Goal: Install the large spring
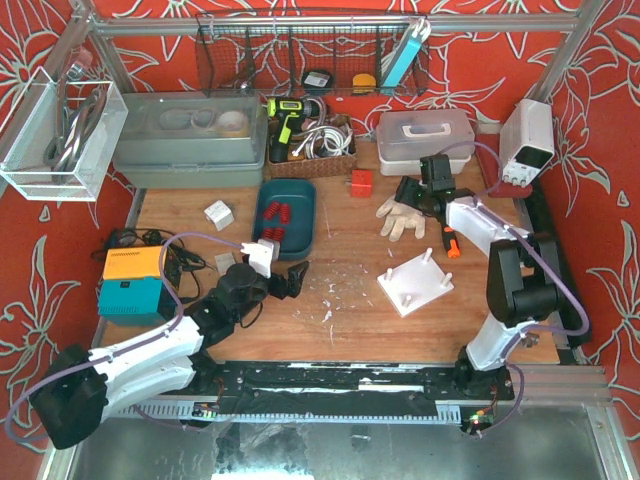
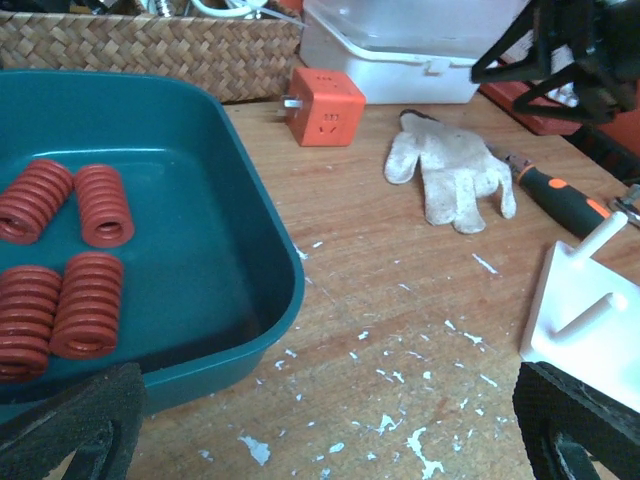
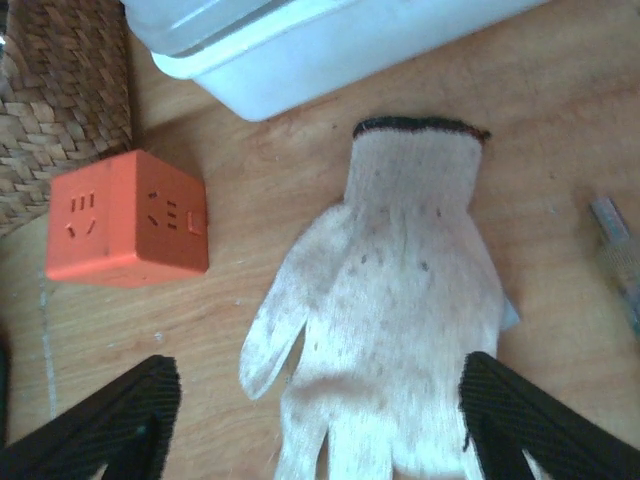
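While my left gripper (image 2: 322,425) hovers beside the teal tray (image 2: 235,250), fingers spread, my right gripper (image 3: 320,420) hangs over the glove (image 3: 400,290), fingers apart; four red coiled springs (image 2: 88,305) lie in that tray near the table's far edge.

Teal plastic tray (image 2: 240,250); red coil springs (image 2: 90,305); orange plastic cube (image 2: 325,107); off-white knit glove (image 3: 400,300), dark trim at cuff; tan woven wicker basket (image 2: 150,50), herringbone weave; white pegged plastic plate (image 1: 415,285); brown wooden counter (image 2: 400,320), flecked white; red wall covering (image 1: 480,50), white floral outline pattern.
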